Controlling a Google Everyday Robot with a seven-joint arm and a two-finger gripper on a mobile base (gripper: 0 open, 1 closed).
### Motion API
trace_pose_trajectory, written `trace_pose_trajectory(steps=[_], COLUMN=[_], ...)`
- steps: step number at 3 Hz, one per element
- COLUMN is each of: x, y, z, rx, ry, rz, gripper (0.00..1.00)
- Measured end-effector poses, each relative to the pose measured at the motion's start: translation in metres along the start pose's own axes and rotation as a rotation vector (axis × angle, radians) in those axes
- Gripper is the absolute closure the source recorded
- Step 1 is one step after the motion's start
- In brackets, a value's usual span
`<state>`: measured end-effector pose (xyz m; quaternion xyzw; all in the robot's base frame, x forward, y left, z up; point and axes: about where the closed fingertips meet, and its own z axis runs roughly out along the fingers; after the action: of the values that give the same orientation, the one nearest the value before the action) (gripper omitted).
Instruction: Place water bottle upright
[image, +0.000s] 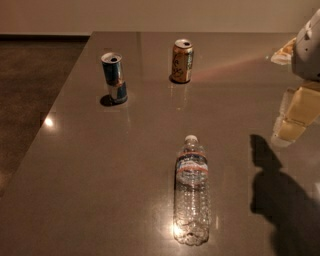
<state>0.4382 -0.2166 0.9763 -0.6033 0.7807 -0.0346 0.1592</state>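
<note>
The water bottle (192, 195) lies flat, looks light and crushable, best gripped mid-ribs; my claw (291, 124) hangs right of it, wide open.

The clear ribbed water bottle (192, 197), white-capped, lies on its side near the front edge of the counter (100, 190), cap toward the far edge, with the end effector (290, 127) above the right edge.

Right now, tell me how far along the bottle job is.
Nothing looks done: the water bottle lies on its side on the table, cap toward the orange-gold can. In hand: the pincer hangs at the right edge, apart from the bottle. Left: reach it, grasp it, stand it upright.
</note>
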Motion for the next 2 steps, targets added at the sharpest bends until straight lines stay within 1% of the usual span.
trace_pose_trajectory(steps=[1, 2], x=[0.0000, -0.0052], y=[0.0000, 0.0007], z=[0.0000, 0.0016], rx=[0.000, -0.007], ry=[0.000, 0.013], rz=[0.000, 0.022], gripper=[0.00, 0.00])
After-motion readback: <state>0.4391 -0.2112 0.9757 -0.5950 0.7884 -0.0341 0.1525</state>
